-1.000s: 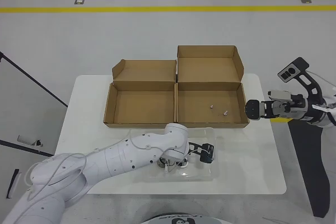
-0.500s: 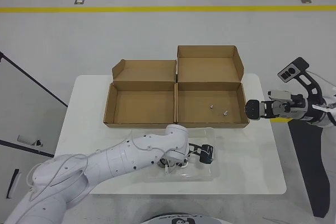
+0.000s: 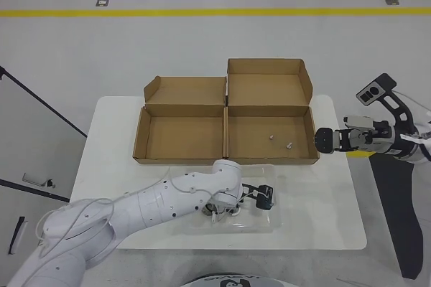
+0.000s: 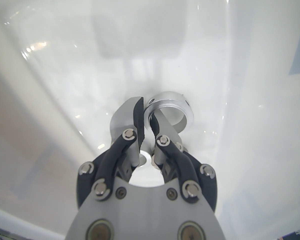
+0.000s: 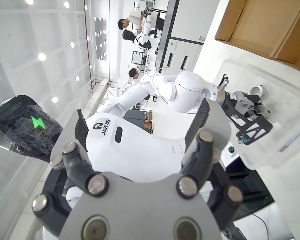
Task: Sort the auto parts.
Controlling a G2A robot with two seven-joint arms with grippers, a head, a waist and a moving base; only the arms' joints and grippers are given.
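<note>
Left gripper [image 4: 146,111] pinched narrow on the wall of the metal ring [image 4: 172,111], which sits in the clear tray [image 3: 271,224] at 6 o'clock on the desk [image 3: 330,215]. Over the last second the arm only crept toward 9 o'clock. The grasp looks set, lift likely next. Right gripper [image 3: 323,140] wide, empty, at 3 o'clock.

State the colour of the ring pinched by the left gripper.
Silver: the round metal ring shows best in the left wrist view.
</note>
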